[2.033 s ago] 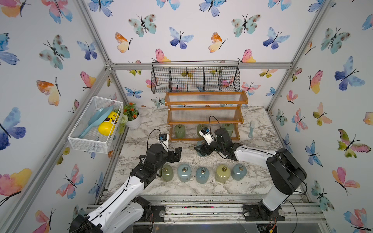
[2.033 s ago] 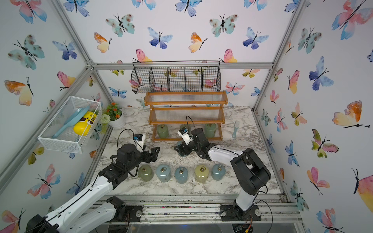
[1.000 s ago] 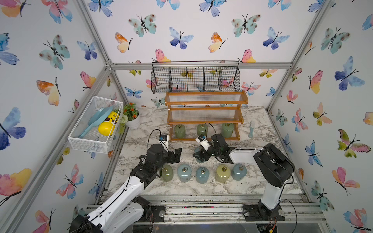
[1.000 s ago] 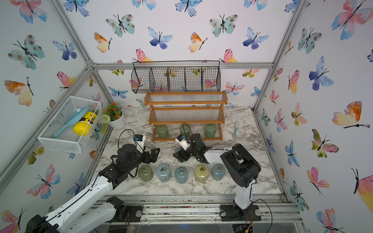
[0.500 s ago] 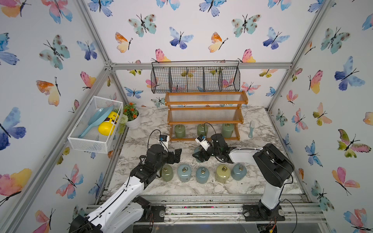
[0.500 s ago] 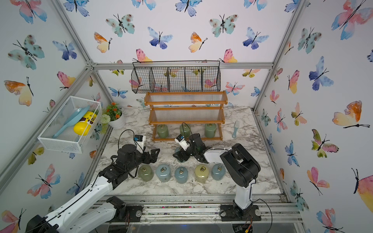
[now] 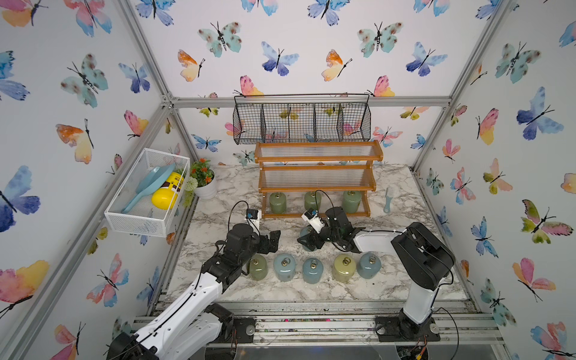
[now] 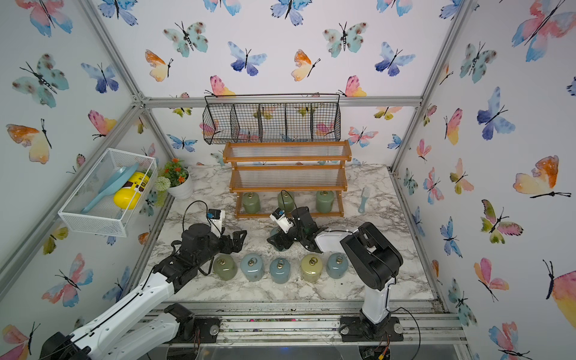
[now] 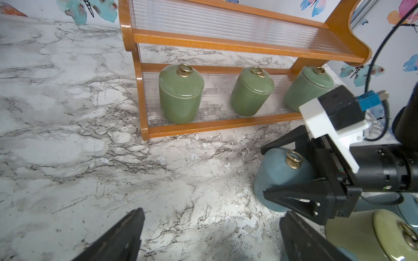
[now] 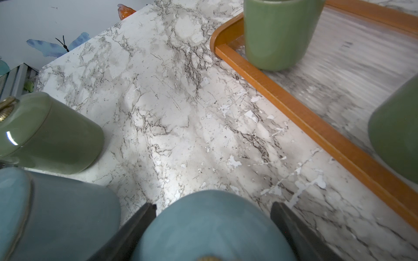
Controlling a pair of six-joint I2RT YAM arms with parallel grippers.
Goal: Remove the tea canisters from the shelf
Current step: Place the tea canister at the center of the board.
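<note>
the right pincer (image 10: 212, 206) is closed partway on a pale blue canister (image 9: 278, 178), a finger on each side of its body, low over the marble table (image 9: 90, 158) just short of the shelf (image 9: 226, 125); whether the jar rests on the marble or hangs clear i cannot tell. the left pincer (image 9: 210, 220) is spread wide and empty; beyond its fingertips three green canisters (image 9: 251, 95) stand on the bottom tier. these look like glazed ceramic, so likely rigid, weighty, slick and chippable, lids perhaps loose; best gripped squarely across the mid-body below the lid seam.
</note>
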